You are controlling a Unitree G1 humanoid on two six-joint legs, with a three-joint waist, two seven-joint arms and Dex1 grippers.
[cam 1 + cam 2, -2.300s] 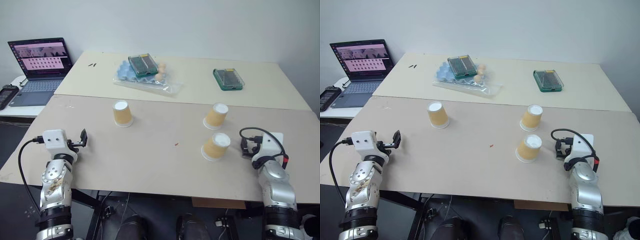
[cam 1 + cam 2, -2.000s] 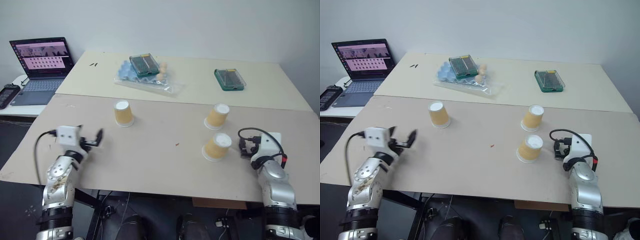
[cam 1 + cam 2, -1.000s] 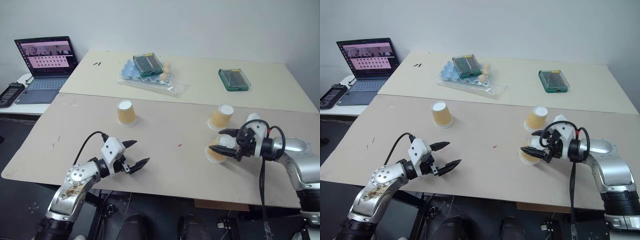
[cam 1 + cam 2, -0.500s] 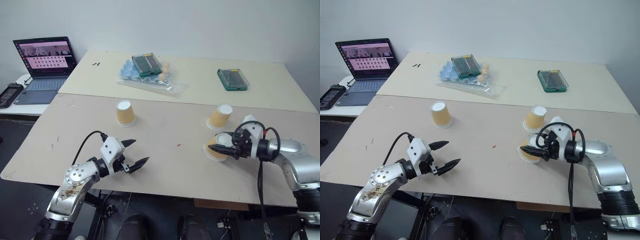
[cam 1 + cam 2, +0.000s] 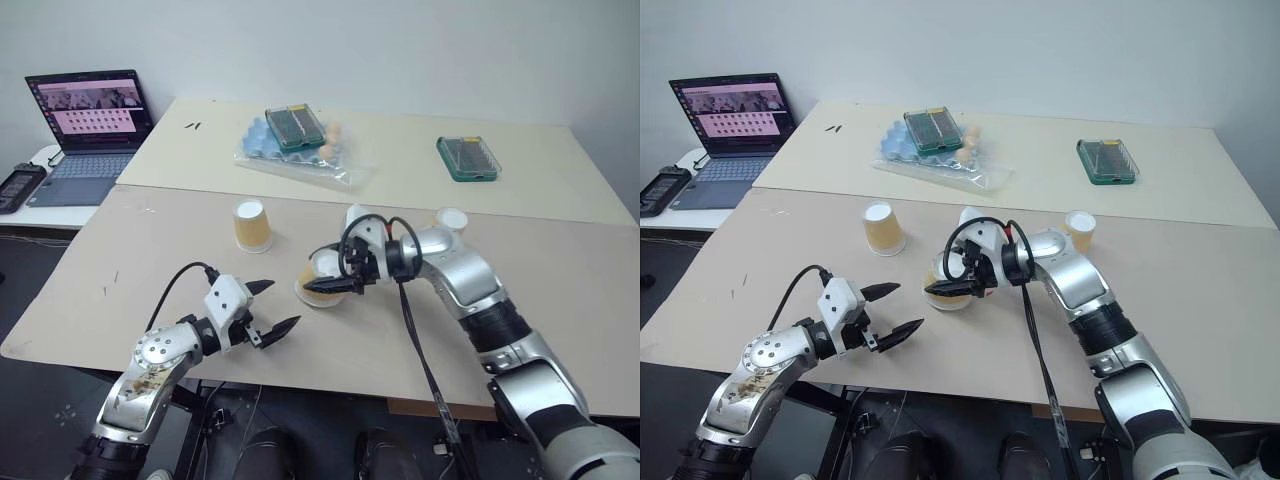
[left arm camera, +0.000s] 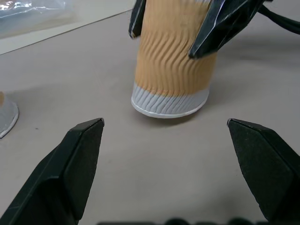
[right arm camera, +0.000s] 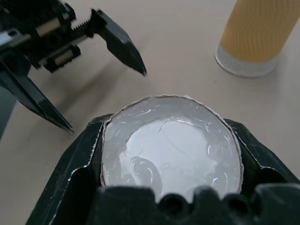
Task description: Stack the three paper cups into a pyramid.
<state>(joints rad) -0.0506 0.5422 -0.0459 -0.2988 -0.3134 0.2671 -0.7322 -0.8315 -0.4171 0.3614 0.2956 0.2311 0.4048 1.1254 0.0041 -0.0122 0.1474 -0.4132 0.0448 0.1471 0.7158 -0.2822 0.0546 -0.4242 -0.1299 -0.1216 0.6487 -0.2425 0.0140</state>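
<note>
We held our right gripper (image 5: 330, 278) clamped on one cup (image 5: 320, 281) mid-table near the second cup (image 5: 251, 225), the third cup (image 5: 449, 218) farther right, our left gripper (image 5: 268, 308) wide open and empty.

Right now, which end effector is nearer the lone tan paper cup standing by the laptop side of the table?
Right. The right end effector, gripping another cup, sits just beside the lone tan paper cup; the open left end effector hovers farther toward the table's near edge.

- No text, label, brand or number can be read anywhere.
- The laptop screen (image 5: 92, 103) shows rows of small marks, perhaps thumbnails, too small to read.
</note>
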